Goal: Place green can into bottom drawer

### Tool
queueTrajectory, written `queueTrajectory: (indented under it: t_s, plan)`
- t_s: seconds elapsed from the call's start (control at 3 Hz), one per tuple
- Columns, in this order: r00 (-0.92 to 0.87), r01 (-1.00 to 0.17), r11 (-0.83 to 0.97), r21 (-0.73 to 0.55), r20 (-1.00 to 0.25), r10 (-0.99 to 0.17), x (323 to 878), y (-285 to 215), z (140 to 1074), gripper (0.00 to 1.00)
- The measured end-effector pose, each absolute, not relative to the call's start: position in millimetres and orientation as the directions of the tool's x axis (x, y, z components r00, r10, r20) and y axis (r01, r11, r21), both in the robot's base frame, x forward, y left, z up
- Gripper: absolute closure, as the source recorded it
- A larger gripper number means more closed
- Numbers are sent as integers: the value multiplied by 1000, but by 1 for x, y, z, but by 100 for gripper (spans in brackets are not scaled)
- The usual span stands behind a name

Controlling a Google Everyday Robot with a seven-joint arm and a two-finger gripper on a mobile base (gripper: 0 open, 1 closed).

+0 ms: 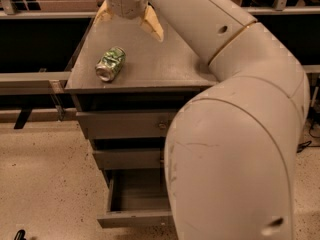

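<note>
The small dented metal can [110, 64] is green with white squiggly marks and a shiny silver end. It lies near the left edge of the flat grey worktop [165, 59]. The end effector [128, 26], at the back edge, has yellow-tan fingers [152, 26] spread apart. The big robot arm [235, 134] is creamy white. The flat-fronted bottom drawer [137, 218] is grey. The floor [40, 174] is sandy with tiny dark specks.

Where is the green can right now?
In the camera view, the can lies on its side on the cabinet top, near its front left corner, with the open pincer hanging just behind it.
</note>
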State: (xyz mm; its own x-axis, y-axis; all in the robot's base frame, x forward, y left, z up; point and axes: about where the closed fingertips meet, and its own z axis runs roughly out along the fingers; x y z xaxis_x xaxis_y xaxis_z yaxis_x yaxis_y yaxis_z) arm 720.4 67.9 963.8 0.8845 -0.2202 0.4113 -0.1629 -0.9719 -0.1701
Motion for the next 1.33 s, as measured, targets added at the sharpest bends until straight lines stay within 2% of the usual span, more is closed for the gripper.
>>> queueTrajectory:
  t_s: [1.33]
  plan:
    - [891,-187,-967,-173,384,-242,768,85,923,0]
